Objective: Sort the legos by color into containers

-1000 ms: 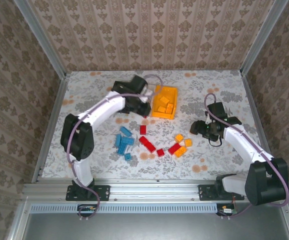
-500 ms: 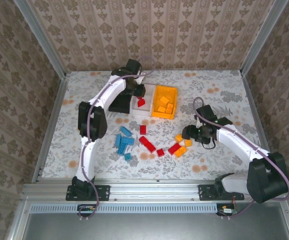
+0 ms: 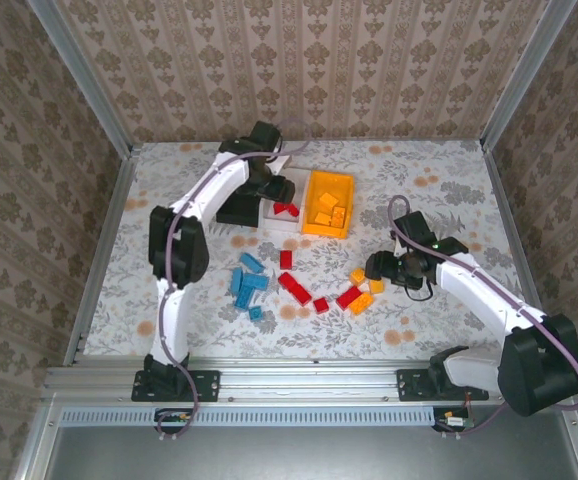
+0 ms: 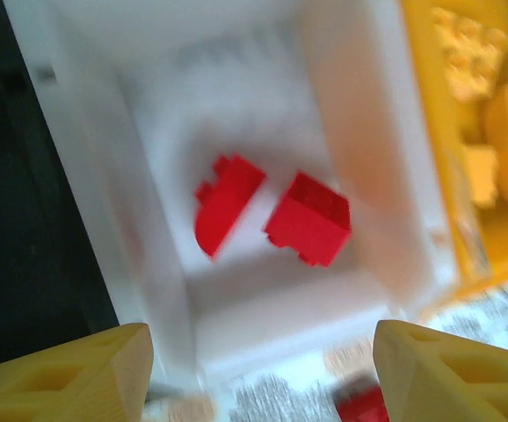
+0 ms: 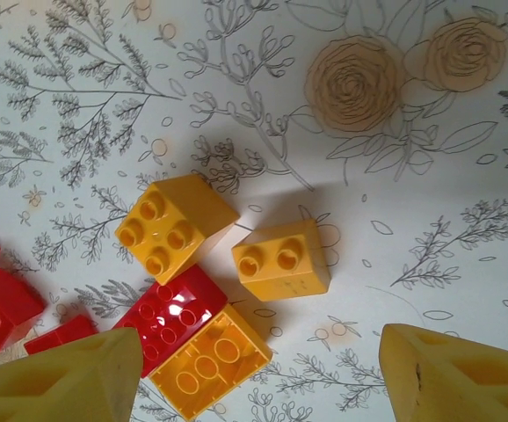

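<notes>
Left hand (image 4: 254, 378) has just opened above the white bin (image 4: 236, 97). Its red brick (image 4: 307, 218) now lies inside, beside another. Right hand (image 5: 254, 374) hovers open over yellow bricks (image 5: 280, 259) on the counter (image 5: 412, 132). Many bricks remain unsorted.

Far-R table (image 3: 439, 170) free; L arm (image 3: 209, 190) across black bin (image 3: 235, 213).

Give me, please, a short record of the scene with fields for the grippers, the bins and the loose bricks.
left gripper: open, above the white bin
in the white bin: two red bricks
orange-yellow bin: holds orange-yellow bricks
right gripper: open, above the loose orange-yellow bricks
blue bricks: clustered loose on the table
</notes>
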`<action>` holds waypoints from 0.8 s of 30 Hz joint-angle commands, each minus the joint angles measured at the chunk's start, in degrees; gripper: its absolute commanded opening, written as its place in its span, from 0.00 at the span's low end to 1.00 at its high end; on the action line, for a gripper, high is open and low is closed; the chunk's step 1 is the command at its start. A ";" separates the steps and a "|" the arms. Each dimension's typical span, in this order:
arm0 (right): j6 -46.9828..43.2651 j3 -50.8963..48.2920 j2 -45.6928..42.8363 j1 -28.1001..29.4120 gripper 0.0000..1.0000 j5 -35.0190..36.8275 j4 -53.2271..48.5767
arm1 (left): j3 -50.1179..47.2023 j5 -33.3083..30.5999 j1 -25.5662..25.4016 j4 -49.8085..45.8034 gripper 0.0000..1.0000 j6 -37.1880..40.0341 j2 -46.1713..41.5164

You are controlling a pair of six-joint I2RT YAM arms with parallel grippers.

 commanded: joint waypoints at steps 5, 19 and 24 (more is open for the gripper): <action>-1.96 -1.98 -2.98 -4.94 0.73 -0.07 -2.27 | -22.50 7.06 -13.22 11.09 0.71 -3.17 -14.74; -1.98 -3.48 -6.10 -6.00 0.74 -0.54 -3.07 | -32.21 9.17 -27.52 18.58 0.70 -5.35 -9.46; -1.91 -3.84 -5.49 -6.05 0.74 -0.57 -2.36 | -33.78 10.51 -29.65 19.87 0.72 -4.56 -8.48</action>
